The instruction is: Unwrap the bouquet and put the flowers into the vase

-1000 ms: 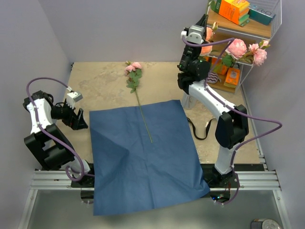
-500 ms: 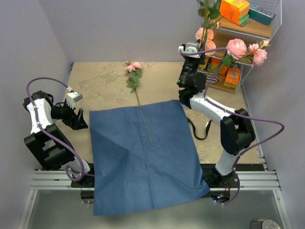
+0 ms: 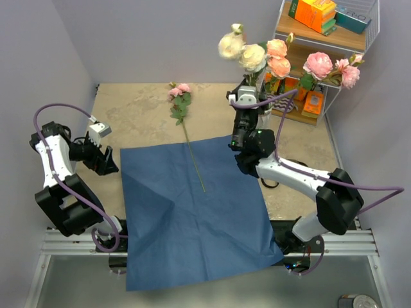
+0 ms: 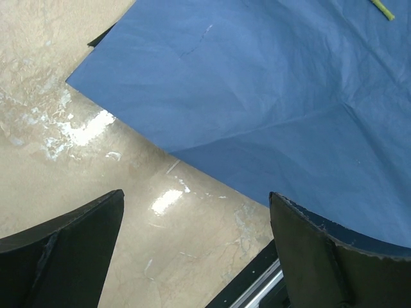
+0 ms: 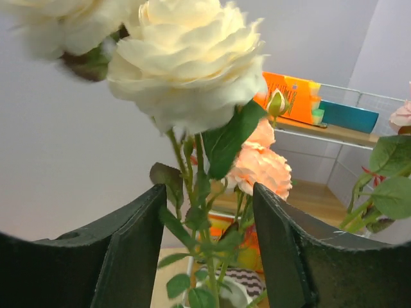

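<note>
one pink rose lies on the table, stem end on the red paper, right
Not quite: the paper is blue, not red, as the top view shows. One pink rose does lie on the table, its stem end on that paper.

walls (image 3: pixel 148 38): pale lilac | tabletop (image 3: pixel 128 115): beige, marbled | shelf (image 3: pixel 350 40): wood boards, white wire frame, far right
</note>
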`<state>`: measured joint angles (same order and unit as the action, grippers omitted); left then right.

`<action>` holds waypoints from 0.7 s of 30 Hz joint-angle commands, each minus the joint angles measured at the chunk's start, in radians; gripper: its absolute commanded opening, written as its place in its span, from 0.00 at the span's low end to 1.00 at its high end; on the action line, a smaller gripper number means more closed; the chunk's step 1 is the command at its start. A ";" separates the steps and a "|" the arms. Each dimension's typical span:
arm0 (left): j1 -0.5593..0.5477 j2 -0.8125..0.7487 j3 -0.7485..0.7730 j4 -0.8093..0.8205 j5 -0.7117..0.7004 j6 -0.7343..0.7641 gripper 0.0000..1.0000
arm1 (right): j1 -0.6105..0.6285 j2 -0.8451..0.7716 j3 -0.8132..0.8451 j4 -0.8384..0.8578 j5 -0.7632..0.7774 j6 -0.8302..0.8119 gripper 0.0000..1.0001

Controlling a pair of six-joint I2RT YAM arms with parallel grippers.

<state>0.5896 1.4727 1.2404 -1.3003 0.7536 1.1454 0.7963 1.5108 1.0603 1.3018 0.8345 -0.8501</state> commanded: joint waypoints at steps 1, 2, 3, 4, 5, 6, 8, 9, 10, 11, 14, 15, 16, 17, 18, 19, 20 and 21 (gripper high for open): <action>0.012 -0.043 -0.025 -0.014 0.039 0.013 0.99 | 0.064 -0.057 -0.054 0.294 0.090 -0.023 0.62; 0.012 -0.046 -0.030 -0.014 0.039 0.014 0.99 | 0.076 -0.063 -0.062 0.274 0.095 -0.009 0.65; 0.012 -0.051 -0.032 -0.014 0.039 0.014 0.99 | 0.090 -0.069 -0.071 0.217 0.097 0.008 0.66; 0.012 -0.052 -0.035 -0.014 0.039 0.016 0.99 | 0.119 -0.078 -0.088 0.179 0.092 0.070 0.66; 0.013 -0.052 -0.038 -0.014 0.038 0.016 0.99 | 0.132 -0.083 -0.091 0.110 0.075 0.118 0.66; 0.013 -0.055 -0.039 -0.014 0.038 0.016 0.99 | 0.144 -0.086 -0.086 -0.088 0.055 0.175 0.66; 0.013 -0.054 -0.038 -0.014 0.039 0.011 0.99 | 0.161 -0.080 -0.031 -0.330 -0.053 0.404 0.63; 0.013 -0.055 -0.036 -0.014 0.043 0.011 0.99 | 0.161 -0.064 0.001 -0.574 -0.105 0.557 0.63; 0.012 -0.055 -0.038 -0.014 0.044 0.007 0.99 | 0.161 -0.010 0.085 -0.678 -0.156 0.610 0.63; 0.013 -0.057 -0.038 -0.014 0.047 0.007 0.99 | 0.161 0.036 0.128 -0.761 -0.213 0.632 0.63; 0.013 -0.058 -0.035 -0.014 0.053 0.005 0.99 | 0.175 0.182 0.246 -0.964 -0.265 0.675 0.66; 0.013 -0.060 -0.033 -0.014 0.052 0.005 0.99 | 0.175 0.215 0.269 -1.031 -0.276 0.693 0.68; 0.012 -0.058 -0.033 -0.014 0.050 0.005 0.99 | 0.173 0.251 0.317 -1.061 -0.290 0.701 0.73; 0.013 -0.058 -0.033 -0.013 0.047 0.005 0.99 | 0.175 0.317 0.346 -1.091 -0.293 0.707 0.75; 0.013 -0.058 -0.035 -0.014 0.043 0.007 0.99 | 0.175 0.356 0.381 -1.174 -0.323 0.744 0.77; 0.013 -0.058 -0.035 -0.014 0.039 0.008 0.99 | 0.172 0.386 0.448 -1.208 -0.336 0.761 0.80; 0.015 -0.057 -0.038 -0.014 0.036 0.011 0.99 | 0.173 0.449 0.478 -1.233 -0.345 0.770 0.80; 0.015 -0.057 -0.038 -0.014 0.036 0.013 0.99 | 0.170 0.485 0.550 -1.287 -0.362 0.786 0.81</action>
<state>0.5900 1.4448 1.2037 -1.3041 0.7670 1.1450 0.9646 1.8740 1.4345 0.3115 0.5694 -0.1902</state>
